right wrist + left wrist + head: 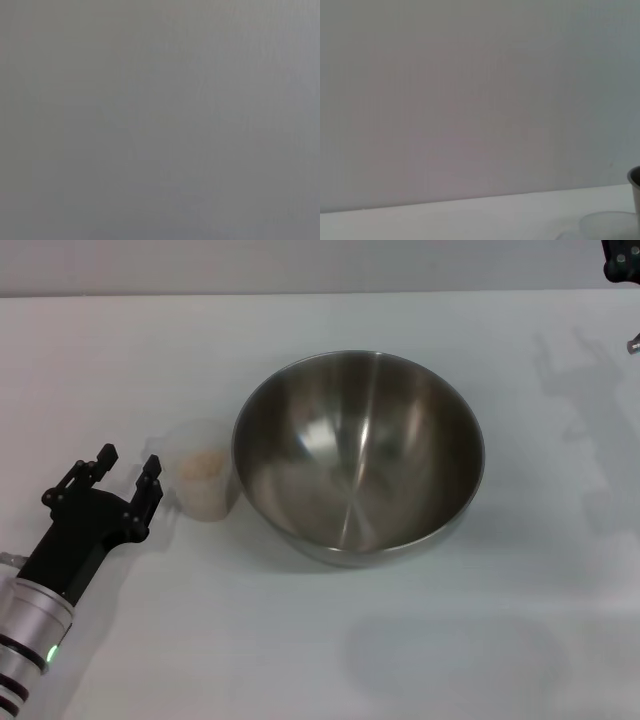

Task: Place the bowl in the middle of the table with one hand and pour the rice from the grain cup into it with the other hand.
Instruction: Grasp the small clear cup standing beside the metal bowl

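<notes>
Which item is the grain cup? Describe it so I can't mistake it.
Find the big steel bowl mid-table. The grain cup stands against its left side, ahead of the open left gripper: small, clear plastic, holding beige rice.

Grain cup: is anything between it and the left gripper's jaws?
Nothing visible. The left gripper sits open beside the grain cup, only bare table between them. The bowl is on the cup's far side.

Bowl [358, 455] mid-table [320, 660], grain cup [205, 483] just left of it, left gripper [128, 468] beside the cup.
</notes>
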Available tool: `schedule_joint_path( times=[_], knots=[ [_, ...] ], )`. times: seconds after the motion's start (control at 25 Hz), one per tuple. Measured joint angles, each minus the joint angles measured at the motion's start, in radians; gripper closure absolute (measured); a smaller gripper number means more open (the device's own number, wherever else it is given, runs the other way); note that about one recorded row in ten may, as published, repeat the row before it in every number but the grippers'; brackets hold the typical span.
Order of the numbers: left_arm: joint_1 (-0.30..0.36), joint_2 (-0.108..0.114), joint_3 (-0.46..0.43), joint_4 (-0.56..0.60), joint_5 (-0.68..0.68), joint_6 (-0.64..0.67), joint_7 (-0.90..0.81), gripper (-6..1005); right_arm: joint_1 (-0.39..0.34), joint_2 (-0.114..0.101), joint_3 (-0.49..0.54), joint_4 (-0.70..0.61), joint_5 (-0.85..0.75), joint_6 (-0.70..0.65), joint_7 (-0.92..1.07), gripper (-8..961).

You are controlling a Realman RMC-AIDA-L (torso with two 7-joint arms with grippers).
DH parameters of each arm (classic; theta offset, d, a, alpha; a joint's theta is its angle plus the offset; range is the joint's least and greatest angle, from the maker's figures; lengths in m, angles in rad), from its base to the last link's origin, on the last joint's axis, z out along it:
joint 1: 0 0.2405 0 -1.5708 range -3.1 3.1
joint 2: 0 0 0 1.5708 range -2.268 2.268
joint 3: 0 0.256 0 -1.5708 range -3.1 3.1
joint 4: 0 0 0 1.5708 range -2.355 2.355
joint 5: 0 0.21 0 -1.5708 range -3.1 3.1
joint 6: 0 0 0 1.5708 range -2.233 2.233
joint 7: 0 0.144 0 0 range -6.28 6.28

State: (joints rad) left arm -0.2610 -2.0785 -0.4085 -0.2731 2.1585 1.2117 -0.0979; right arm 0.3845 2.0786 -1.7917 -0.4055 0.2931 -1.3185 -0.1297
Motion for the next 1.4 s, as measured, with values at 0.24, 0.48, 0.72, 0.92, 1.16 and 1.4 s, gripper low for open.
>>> schedule_joint_path(
  times=[0.24,0.48,0.72,0.92,1.16,1.4],
  knots=[
    [-0.015,0.0,-0.003,0.0,-0.004,-0.017,0.001,580,-0.002,0.001,0.0,0.001,0.0,0.0,0.0,463],
    [-0.031,0.0,-0.01,0.0,-0.007,-0.043,0.006,594,-0.005,0.002,0.0,0.002,0.0,-0.004,-0.001,463],
    [-0.049,0.0,-0.013,0.0,-0.008,-0.07,0.007,608,-0.011,0.002,0.0,0.0,0.0,-0.005,-0.001,463],
    [-0.057,0.0,-0.024,-0.005,-0.008,-0.081,0.007,620,-0.014,0.002,0.0,-0.002,0.0,-0.005,-0.001,464],
    [-0.058,-0.001,-0.055,-0.013,-0.01,-0.085,0.009,634,-0.015,0.002,0.0,-0.004,0.0,-0.007,-0.001,464],
    [-0.067,-0.002,-0.052,-0.026,-0.01,-0.106,0.009,842,-0.016,0.002,0.0,-0.006,0.0,-0.013,-0.001,464]
  ],
)
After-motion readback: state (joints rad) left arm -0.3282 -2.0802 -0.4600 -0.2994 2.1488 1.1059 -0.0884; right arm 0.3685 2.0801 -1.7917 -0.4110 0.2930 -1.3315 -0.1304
